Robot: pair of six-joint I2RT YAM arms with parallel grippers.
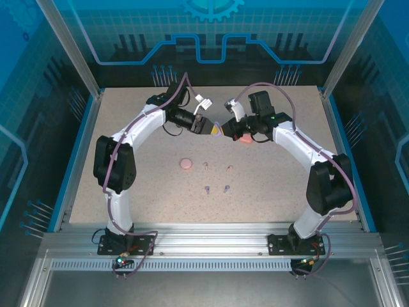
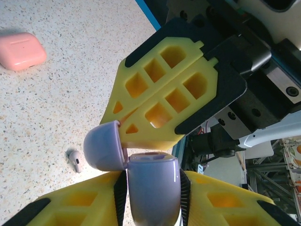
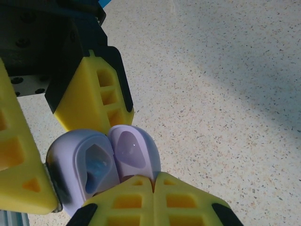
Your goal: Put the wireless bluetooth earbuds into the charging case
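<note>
In the overhead view the two arms meet just above the middle of the frame, over the speckled table (image 1: 128, 192). At the bottom centre of the left wrist view, the left pincer (image 2: 153, 173) is closed narrowly on the purple case (image 2: 153, 197), with its black pads pressed against either side of the body. The lid (image 2: 104, 146) is swung open, to the left of the body in that view. The right pincer (image 2: 123, 128) reaches in from the upper right with its jaws pressed together and no gap, and its tips touch the lid near the hinge. In the lower left of the right wrist view, the open case shows both halves side by side, each with a hollow. I cannot tell whether anything sits inside

In the overhead view, loose buds lie on the table below the pincers. The left pinkish earbud (image 1: 206, 165) and right pinkish earbud (image 1: 230, 168) form a row. Beneath them are the left purple earbud (image 1: 208, 189) and right purple earbud (image 1: 226, 188). A closed pink case (image 1: 186, 164) lies just left of the upper row, apart from it. A coral-red thing (image 1: 243, 137) sits half hidden under the right arm, and I cannot tell what it is. In the left wrist view a pale earbud (image 2: 75, 160) lies on the table at lower left
</note>
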